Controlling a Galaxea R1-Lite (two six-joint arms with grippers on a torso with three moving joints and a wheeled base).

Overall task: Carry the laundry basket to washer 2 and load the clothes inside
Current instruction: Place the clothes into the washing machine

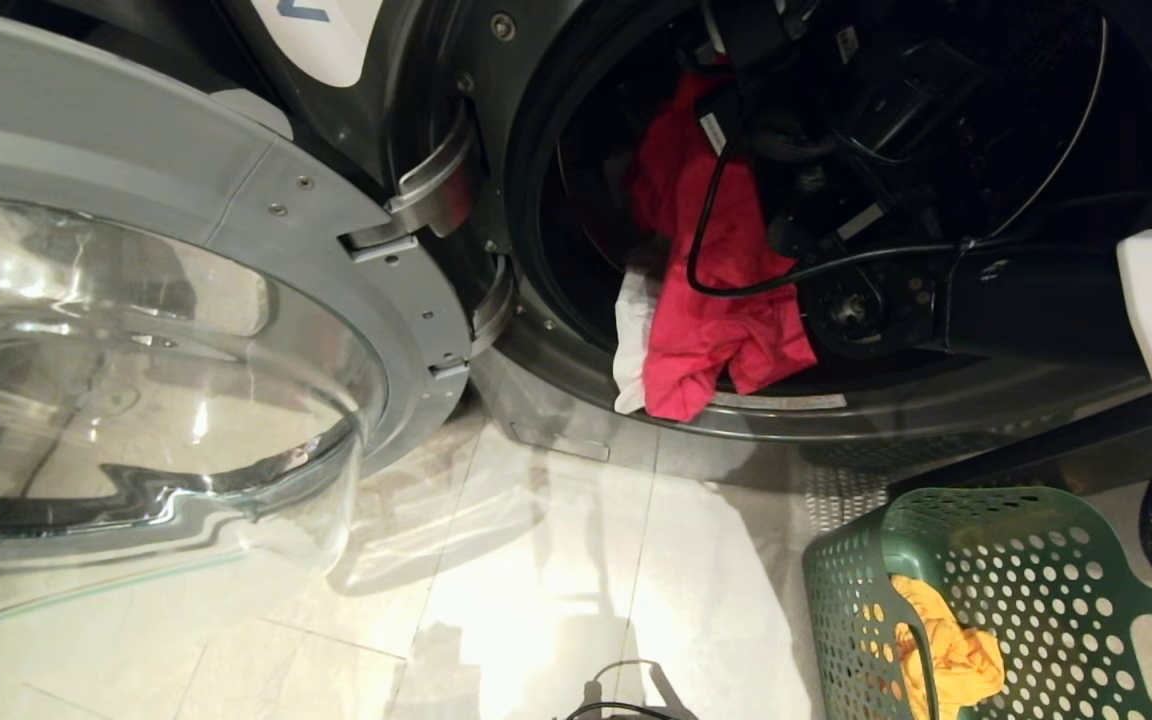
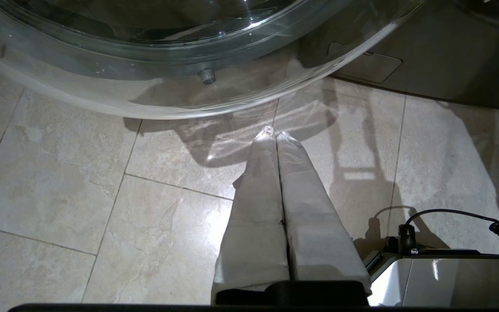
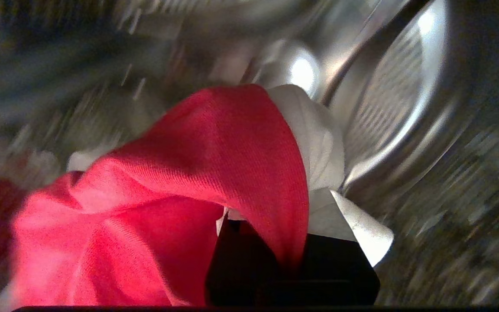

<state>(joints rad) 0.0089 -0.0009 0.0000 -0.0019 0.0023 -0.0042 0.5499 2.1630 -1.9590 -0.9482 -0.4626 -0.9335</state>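
Looking down from the head view, washer 2 [image 1: 536,410] stands with its door [image 1: 166,330] swung wide to the left, a scrap of the white label with a blue numeral at the top edge. The right arm [image 1: 1026,290] reaches from the right into the dark drum opening. A red garment [image 1: 716,300] hangs from inside the drum over the lower rim, with a white garment [image 1: 633,345] just behind it on its left; both spill slightly past the gasket. The right pincer itself is lost in the dark of the drum here. On the tiled floor [image 1: 496,580] at the lower right sits the basket [image 1: 1036,590], holding a yellow garment [image 1: 946,655].

In the left wrist view, the left pincer [image 2: 275,135] hangs over the floor below the glass door, fingers pressed together and holding nothing. An edge of the basket shows at the far side.

In the right wrist view, the right pincer [image 3: 271,234] is inside the steel drum [image 3: 388,112], clamped on the red garment, which drapes over it, with white cloth alongside. The background is smeared.
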